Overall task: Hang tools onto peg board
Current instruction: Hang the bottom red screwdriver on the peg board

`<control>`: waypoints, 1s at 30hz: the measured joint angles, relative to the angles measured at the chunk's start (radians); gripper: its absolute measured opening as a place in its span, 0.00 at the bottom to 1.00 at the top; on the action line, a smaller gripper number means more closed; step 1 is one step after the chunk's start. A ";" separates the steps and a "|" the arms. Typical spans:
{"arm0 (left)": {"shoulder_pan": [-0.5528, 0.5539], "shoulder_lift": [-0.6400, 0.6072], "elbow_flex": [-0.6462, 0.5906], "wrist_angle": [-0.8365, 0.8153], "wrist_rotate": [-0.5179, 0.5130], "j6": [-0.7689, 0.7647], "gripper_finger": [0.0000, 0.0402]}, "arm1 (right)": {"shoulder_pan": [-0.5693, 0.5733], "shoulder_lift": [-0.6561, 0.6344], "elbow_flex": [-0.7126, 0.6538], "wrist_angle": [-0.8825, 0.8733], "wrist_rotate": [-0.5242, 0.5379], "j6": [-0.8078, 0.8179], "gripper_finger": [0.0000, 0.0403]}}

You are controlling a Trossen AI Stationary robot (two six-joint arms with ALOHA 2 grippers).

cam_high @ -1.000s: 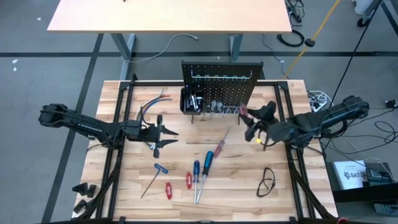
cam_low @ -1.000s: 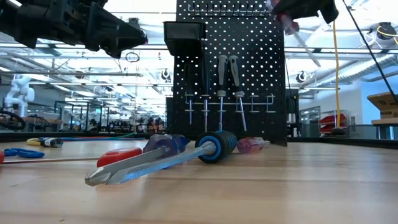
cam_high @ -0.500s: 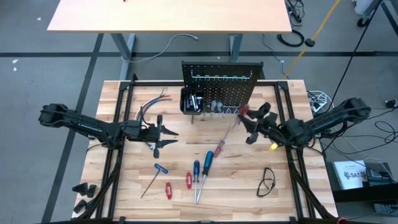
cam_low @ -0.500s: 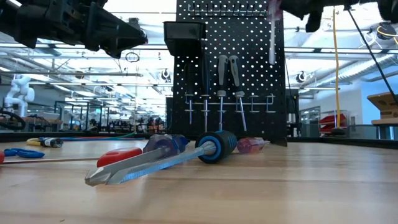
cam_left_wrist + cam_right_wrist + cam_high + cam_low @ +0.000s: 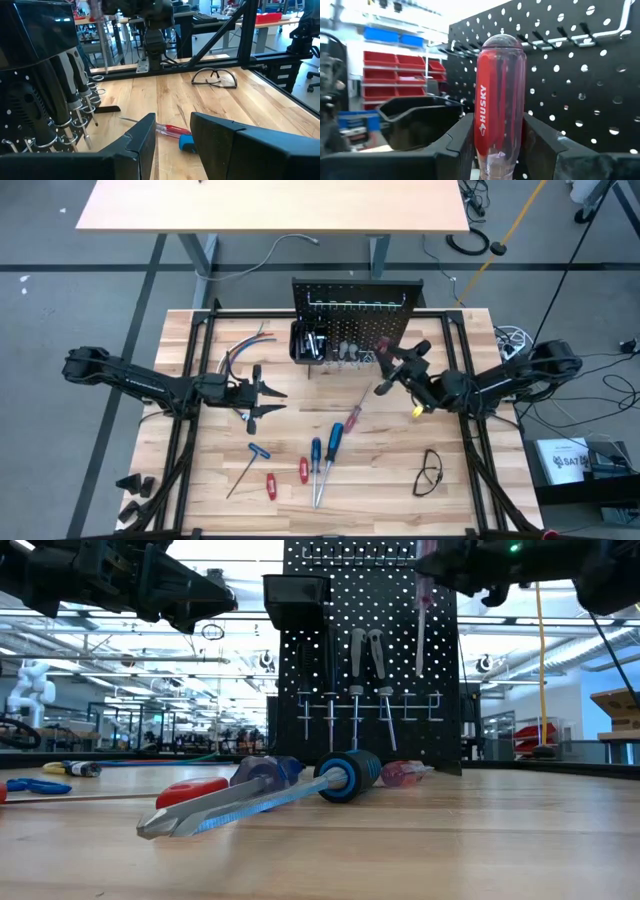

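A screwdriver with a clear red handle (image 5: 499, 105) lettered HUSKY is clamped between the two dark fingers of the right gripper (image 5: 395, 367), close in front of the black upright perforated peg board (image 5: 400, 330). In the low view the handle is seen beside the gripper's fingers, with a slim pale shaft hanging down before the panel's right part; whether it touches a hook cannot be told.

A row of metal hooks (image 5: 365, 705) is carried low on the panel, with several slim tools hung upright in it. A small black bin (image 5: 307, 342) is fixed on the left of the board's front; pale bits are seen in it from above, but they are too small to be named.

On the pale wooden tabletop (image 5: 200, 480) other tools are left lying: a blue-handled screwdriver (image 5: 333, 442), a second blue-handled one just beside it (image 5: 315, 454), a red-handled screwdriver with a slim shaft (image 5: 352, 416), two short red-handled tools (image 5: 303, 470) (image 5: 270, 486), and a blue-topped T-shaped key (image 5: 258, 450). A pair of clear safety glasses (image 5: 428, 472) is lying near the right edge, and a bundle of coloured wires (image 5: 240, 348) left of the board.

The left gripper (image 5: 264, 400) is held over the table's left half, its fingers parted with nothing between them.
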 joint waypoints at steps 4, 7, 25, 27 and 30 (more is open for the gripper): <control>0.000 0.000 0.000 -0.007 0.000 0.000 0.32 | -0.033 0.046 0.016 0.004 -0.001 0.004 0.31; 0.000 0.000 0.000 -0.020 0.000 -0.002 0.32 | -0.056 0.085 0.024 0.013 -0.001 0.014 0.31; 0.000 0.000 0.000 -0.042 0.000 -0.002 0.32 | -0.110 0.230 0.025 0.186 -0.001 -0.050 0.31; 0.000 0.000 0.000 -0.042 0.000 -0.002 0.32 | -0.110 0.235 0.025 0.183 -0.001 -0.047 0.31; 0.000 0.000 0.000 -0.042 0.000 -0.003 0.32 | -0.110 0.235 0.025 0.181 0.000 -0.043 0.31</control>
